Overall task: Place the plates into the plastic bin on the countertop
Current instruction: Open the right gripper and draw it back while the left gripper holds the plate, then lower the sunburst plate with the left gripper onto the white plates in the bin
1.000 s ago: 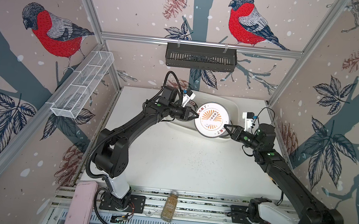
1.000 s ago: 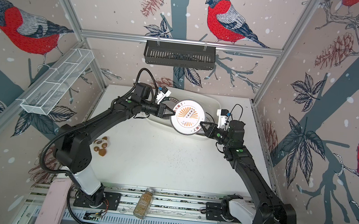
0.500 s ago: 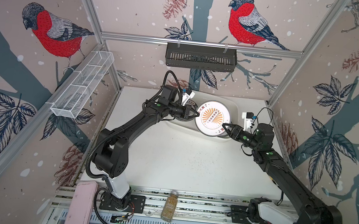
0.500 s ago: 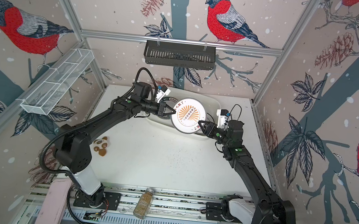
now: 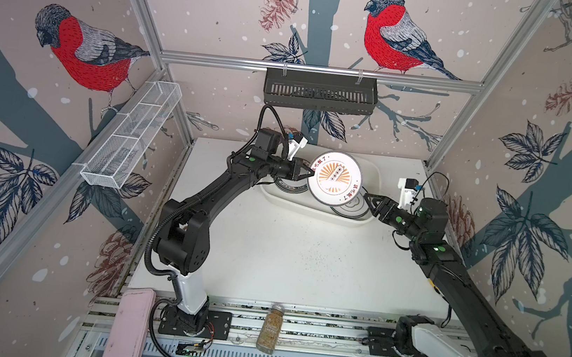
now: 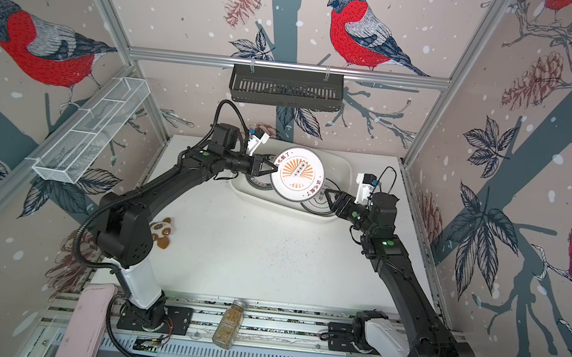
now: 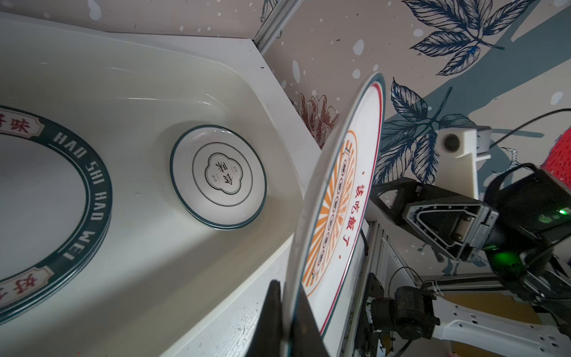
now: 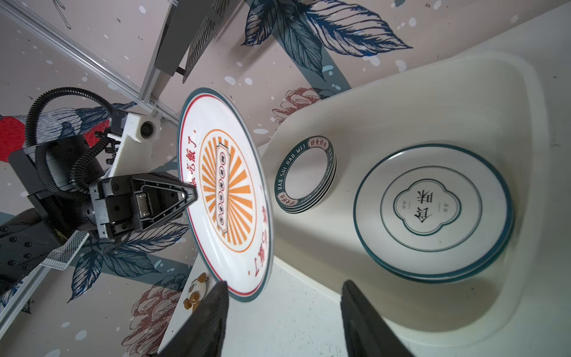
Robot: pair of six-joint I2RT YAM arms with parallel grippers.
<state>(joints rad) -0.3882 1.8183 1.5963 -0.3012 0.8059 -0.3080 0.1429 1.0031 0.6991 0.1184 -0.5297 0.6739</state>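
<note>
The left hand [image 5: 305,171] pinches the sunburst plate [image 5: 336,177] above the plastic bin [image 5: 310,209] (right hand [image 5: 370,201] agape); next, I judge, lay it flat inside.

Both top views look down from high up at the whole surface [image 5: 286,260]. Each wrist camera looks from very near at the same plate [image 7: 340,201] and bin [image 8: 386,102].

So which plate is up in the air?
The orange sunburst plate, held tilted by the left gripper; the other plates lie flat in the tub.
</note>
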